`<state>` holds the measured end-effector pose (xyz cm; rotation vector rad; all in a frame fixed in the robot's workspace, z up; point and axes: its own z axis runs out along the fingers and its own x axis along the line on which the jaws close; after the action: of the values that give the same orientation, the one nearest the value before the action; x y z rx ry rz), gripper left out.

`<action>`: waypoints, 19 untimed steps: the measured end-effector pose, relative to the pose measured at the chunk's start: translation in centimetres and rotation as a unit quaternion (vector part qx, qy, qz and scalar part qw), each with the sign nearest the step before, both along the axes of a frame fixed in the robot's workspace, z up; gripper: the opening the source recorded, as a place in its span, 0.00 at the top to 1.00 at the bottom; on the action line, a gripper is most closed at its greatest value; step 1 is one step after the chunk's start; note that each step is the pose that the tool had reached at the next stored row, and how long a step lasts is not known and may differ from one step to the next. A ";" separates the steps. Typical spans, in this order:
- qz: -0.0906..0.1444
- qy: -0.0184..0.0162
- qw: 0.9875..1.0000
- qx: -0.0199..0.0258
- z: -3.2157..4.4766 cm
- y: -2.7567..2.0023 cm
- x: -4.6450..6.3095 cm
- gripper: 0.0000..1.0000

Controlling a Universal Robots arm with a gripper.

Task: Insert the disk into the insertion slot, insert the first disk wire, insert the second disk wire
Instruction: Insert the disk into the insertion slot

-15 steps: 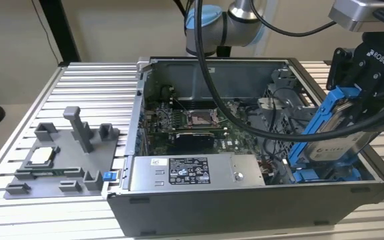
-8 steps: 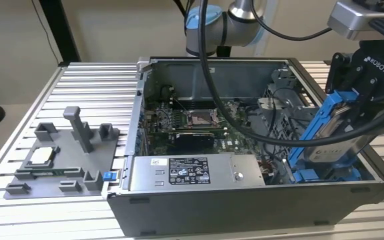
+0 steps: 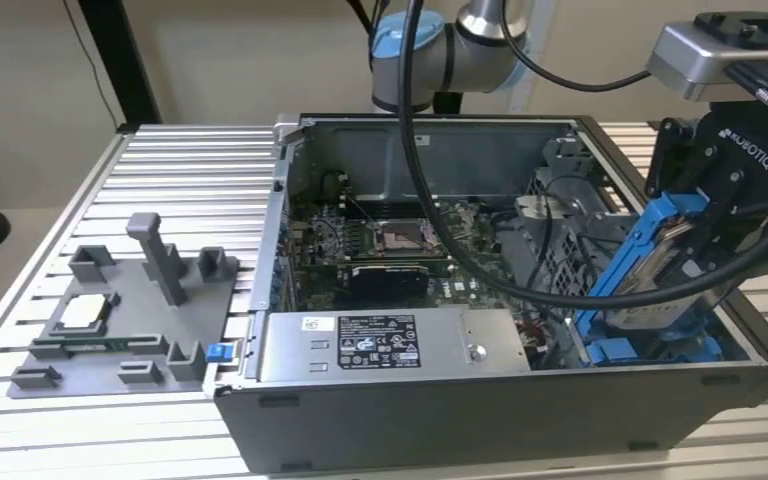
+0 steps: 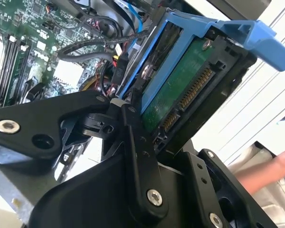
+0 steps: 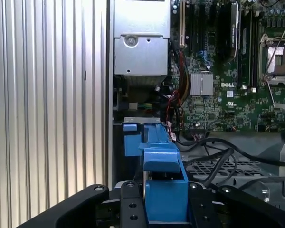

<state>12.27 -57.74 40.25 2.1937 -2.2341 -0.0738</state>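
Note:
The disk (image 3: 640,262), a drive in a bright blue carrier, hangs steeply tilted over the case's front corner at the exterior view's right. My gripper (image 3: 688,222) is shut on it from above. In the second wrist view the disk (image 4: 180,90) shows its green circuit board and connector edge between the black fingers (image 4: 133,128). In the first wrist view the blue carrier (image 5: 164,164) sits clamped in the gripper (image 5: 164,209). Its lower end reaches down to the insertion slot (image 3: 620,350), whose blue rails show below it. Loose black cables (image 4: 85,47) lie beside the bay; which of them are the disk wires I cannot tell.
The open computer case (image 3: 491,410) stands on a ribbed metal table. A grey power-supply box (image 3: 384,345) fills its front, the motherboard (image 3: 384,240) lies behind it and a perforated cage (image 3: 558,225) stands by the slot. A grey fixture (image 3: 117,310) sits left. A hand (image 4: 270,166) is nearby.

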 end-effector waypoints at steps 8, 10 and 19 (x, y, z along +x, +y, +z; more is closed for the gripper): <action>0.000 0.000 1.000 0.000 -1.41 0.01 0.0 1.00; 0.000 0.000 1.000 0.000 -1.41 0.01 0.0 1.00; 0.000 0.000 1.000 0.000 -1.44 0.00 0.0 1.00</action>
<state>12.29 -57.74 38.81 2.1937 -2.2340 -0.0739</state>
